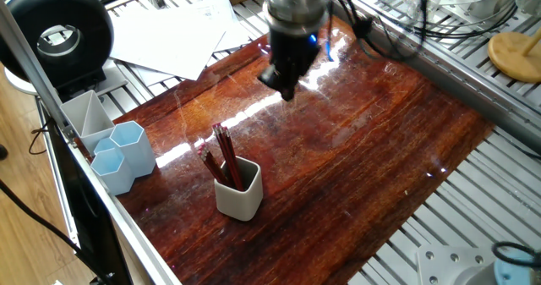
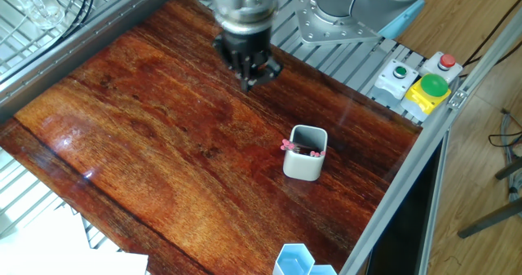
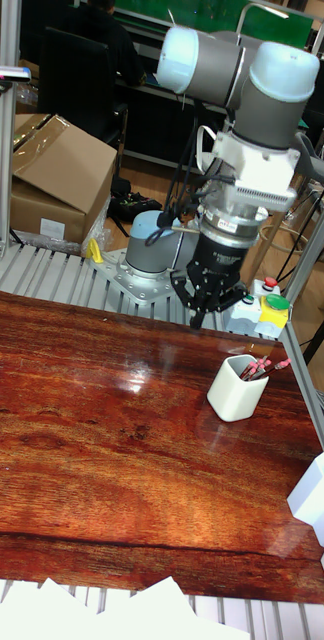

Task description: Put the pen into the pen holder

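Pens [image 1: 224, 156] upright in pen holder [image 1: 239, 196]

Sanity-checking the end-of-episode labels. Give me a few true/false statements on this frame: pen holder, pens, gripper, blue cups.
1. The pen holder stands upright on the wooden table. True.
2. The pen holder is empty. False: red pens stick out of it.
3. The gripper holds a pen. False: nothing shows between the jaws.
4. The gripper is directly above the pen holder. False: it hangs off to one side.
5. The pale blue hexagonal cups sit apart from the pen holder. True.
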Robot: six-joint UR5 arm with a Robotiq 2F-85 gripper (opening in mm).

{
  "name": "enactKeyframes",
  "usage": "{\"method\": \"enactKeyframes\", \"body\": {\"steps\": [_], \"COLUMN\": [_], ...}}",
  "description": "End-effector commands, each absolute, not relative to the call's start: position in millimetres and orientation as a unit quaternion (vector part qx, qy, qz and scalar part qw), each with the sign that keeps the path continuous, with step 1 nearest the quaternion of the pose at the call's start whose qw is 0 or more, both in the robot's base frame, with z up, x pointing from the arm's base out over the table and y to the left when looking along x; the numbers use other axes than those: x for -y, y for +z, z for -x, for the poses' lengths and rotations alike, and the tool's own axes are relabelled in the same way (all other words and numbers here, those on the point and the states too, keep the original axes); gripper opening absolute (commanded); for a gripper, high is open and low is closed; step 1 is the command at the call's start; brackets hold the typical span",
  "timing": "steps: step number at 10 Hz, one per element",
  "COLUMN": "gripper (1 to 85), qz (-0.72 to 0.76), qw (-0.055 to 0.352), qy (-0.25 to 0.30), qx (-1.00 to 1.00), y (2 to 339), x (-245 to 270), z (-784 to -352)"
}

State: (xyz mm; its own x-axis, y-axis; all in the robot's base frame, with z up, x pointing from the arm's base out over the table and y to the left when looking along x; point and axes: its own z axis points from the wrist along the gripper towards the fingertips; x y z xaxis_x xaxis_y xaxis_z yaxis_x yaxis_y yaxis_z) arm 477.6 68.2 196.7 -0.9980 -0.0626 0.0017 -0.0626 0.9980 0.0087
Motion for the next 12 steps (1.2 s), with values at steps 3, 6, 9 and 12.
{"method": "enactKeyframes", "body": {"steps": [3,6,9,12], "gripper": [1.0,1.0,1.0,1.0], "qz": [0.030,0.032,0.020,0.015], "qw": [0.027,0.029,0.028,0.026], "qy": [-0.004,-0.011,-0.002,-0.001], "qx": [0.999,0.999,0.999,1.000], "y": [189,187,185,183], "x": [-65,-66,-60,-58], "z": [-488,-486,-485,-485]}}
